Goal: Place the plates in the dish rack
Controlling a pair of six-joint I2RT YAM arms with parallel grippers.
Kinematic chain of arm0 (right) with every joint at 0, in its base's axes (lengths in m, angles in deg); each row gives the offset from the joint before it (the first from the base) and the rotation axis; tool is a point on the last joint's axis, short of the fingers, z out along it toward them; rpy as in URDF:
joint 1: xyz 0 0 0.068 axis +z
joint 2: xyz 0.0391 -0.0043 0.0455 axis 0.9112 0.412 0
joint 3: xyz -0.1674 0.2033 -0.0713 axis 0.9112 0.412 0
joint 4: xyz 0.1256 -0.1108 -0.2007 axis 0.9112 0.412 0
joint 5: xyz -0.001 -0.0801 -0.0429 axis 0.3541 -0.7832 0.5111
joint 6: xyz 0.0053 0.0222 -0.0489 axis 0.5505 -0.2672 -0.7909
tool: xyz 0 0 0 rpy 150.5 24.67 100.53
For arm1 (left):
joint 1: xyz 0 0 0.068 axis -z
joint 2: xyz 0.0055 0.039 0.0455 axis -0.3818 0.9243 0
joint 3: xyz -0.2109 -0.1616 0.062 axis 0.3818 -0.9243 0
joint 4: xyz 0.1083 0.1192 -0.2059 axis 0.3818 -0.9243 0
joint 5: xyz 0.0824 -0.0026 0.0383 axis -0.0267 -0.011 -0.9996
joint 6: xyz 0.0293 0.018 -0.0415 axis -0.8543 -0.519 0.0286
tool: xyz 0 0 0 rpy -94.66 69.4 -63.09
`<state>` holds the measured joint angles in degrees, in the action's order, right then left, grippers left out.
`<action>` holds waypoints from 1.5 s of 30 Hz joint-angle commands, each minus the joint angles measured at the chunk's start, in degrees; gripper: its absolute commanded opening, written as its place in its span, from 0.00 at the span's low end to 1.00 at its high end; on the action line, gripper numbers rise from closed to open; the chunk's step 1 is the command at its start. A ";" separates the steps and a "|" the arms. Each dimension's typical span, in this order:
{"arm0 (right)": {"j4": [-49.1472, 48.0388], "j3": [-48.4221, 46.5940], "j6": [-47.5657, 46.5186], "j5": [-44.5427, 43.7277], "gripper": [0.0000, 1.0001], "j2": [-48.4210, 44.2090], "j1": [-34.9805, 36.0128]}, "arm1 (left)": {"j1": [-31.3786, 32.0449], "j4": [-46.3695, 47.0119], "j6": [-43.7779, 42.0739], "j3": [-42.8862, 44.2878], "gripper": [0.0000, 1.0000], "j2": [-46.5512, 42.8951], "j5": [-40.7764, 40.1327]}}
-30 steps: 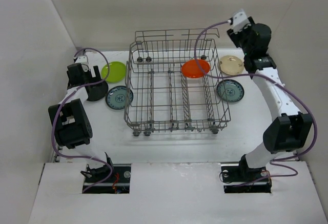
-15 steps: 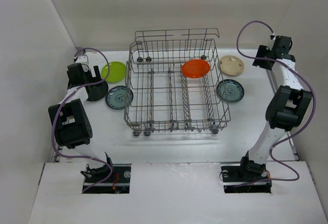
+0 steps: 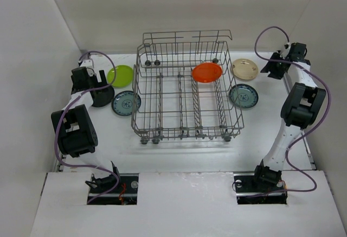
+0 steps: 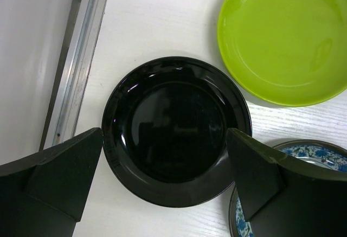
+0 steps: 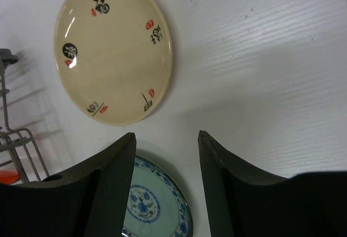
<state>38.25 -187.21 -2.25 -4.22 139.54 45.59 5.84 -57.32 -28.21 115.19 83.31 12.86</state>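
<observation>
The dish rack (image 3: 184,130) stands mid-table with the orange plate (image 3: 206,72) lying inside at its back right. My left gripper (image 3: 100,88) is open just above the black plate (image 4: 176,131), its fingers (image 4: 70,172) on either side of the plate and not touching it. The lime plate (image 4: 284,36) and a teal plate (image 4: 320,153) lie beside it. My right gripper (image 3: 270,69) is open and empty over bare table right of the cream plate (image 5: 114,50) and the other teal plate (image 5: 154,204).
White walls close in the table on the left, back and right. A metal rail (image 4: 76,58) runs along the table's left edge beside the black plate. A corner of the rack (image 5: 11,134) shows at the left of the right wrist view.
My right arm has swung from just right of the rack's back right corner towards me and come down beside the cream plate. The left arm and the plates have not moved.
</observation>
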 commanded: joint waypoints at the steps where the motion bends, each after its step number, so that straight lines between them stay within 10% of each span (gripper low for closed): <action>1: -1.76 -4.36 2.07 3.41 0.55 1.89 -0.27 | 0.29 0.50 -0.05 2.31 1.00 -2.31 -0.43; 21: -1.06 -18.95 0.84 1.21 0.50 17.36 3.86 | 1.26 -2.05 -2.25 4.42 1.00 -0.11 -1.13; 29: 0.52 -23.00 -0.74 -2.30 0.10 20.00 6.05 | 1.26 -2.14 -2.69 2.13 1.00 -1.08 -1.66; 45: -5.10 -11.68 -5.22 -11.01 0.00 -0.45 6.67 | -0.67 -0.38 -2.42 -0.76 1.00 -2.66 -0.61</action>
<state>37.51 -200.22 -5.20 -12.29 148.79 52.50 5.84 -59.44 -30.42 115.93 83.33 11.66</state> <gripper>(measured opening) 0.035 0.997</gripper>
